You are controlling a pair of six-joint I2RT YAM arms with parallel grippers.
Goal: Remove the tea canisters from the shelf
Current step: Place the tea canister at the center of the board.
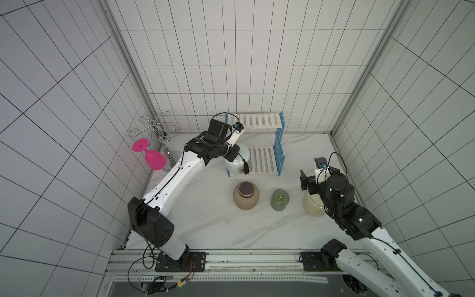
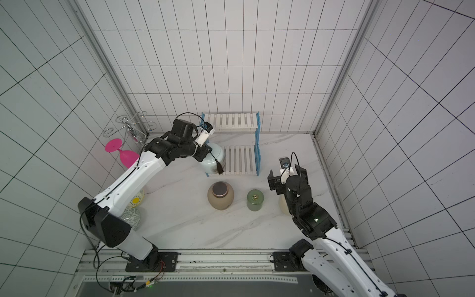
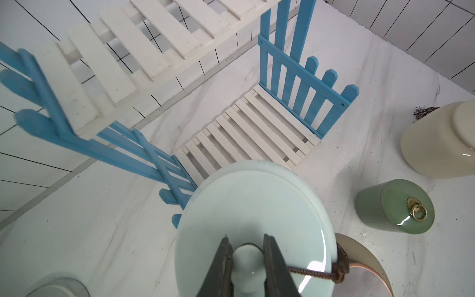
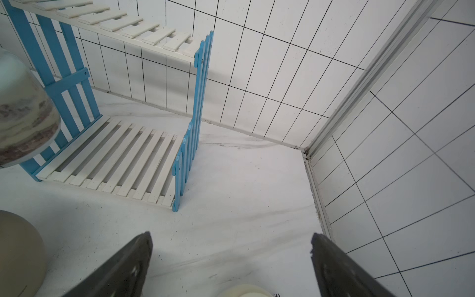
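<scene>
Occlusion costs me most on the right: the right arm [image 1: 359,223] covers much of the large cream round jar [image 1: 312,207] in both top views. The right wrist view catches only a sliver of its lid [image 4: 244,290] at the frame edge. The right gripper [image 4: 231,234] hangs over that jar, jaws spread wide with nothing between them.

From above I can see the left gripper [image 3: 245,246]. The left wrist view shows its fingers [image 3: 223,259] pinched tight on the knob [image 3: 248,257] of the pale-blue jar [image 3: 252,205]. That jar is at the left front corner of the shelf [image 1: 259,120], overlapping the blue picket side [image 3: 154,164]. Whether its base touches the lower board [image 1: 262,159] I cannot tell. Its dark tassel [image 1: 246,168] hangs down the front.

The tan-brown jar [image 1: 246,199] and the small sage-green cylinder [image 1: 279,200] stand apart on the table [image 1: 205,226] in front of the shelf. Two patterned bowls [image 2: 136,201] peek out, half hidden, from behind the left arm [image 1: 174,177].

On the pale-blue jar's side, the painted brownish band [image 4: 25,128] is blurred in the right wrist view. A white mark [image 1: 197,140] on the left arm's dark wrist is too small to read.
</scene>
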